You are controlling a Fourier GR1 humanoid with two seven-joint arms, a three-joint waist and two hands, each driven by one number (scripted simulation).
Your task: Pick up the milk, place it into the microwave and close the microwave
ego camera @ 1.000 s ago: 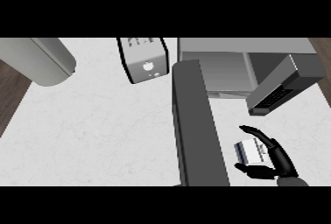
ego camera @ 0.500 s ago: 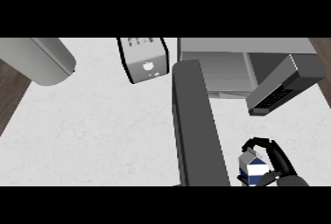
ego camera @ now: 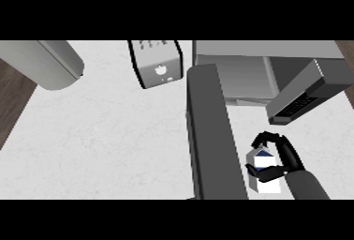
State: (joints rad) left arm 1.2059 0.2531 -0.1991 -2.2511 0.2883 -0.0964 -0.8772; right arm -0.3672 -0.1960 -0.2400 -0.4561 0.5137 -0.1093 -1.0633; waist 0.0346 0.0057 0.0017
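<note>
white counter (ego camera: 104,140) | right hand (ego camera: 287,157) curled around milk (ego camera: 263,171) | beside open microwave (ego camera: 235,77)

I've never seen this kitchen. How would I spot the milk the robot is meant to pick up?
Find the microwave at the counter's far right, its door swung open toward you like a long dark slab. Just right of that door, near the view's lower edge, the black right hand curls round the milk. It is a small white carton with a blue patch, the only thing held.
</note>
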